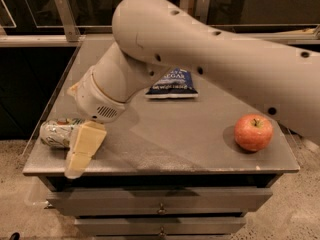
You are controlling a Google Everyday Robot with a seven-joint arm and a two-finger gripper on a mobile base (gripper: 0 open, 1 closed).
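A white robot arm [200,49] bends low across a grey metal-topped cabinet [165,144], its rounded wrist still well above the surface while the cream-coloured gripper [82,149] sits at the height of the green-and-white drink can [56,133]. The can lies on its side at the front left corner of the top. The gripper stands at the can's right end and hides that end, slanting down and outward past the cabinet's front edge. That slant seems to follow from the wrist coming in from above and from the right. Whether the gripper is open or clamped on the can cannot be told, since only its near side shows. The other things lie well apart from the can. A blue foil snack bag [172,83] lies flat towards the back, partly under the arm, and a red apple [253,132] sits upright near the right edge. By count there are one can, one bag, one apple, one arm with one gripper, and two grey drawer fronts [160,201] below the top.
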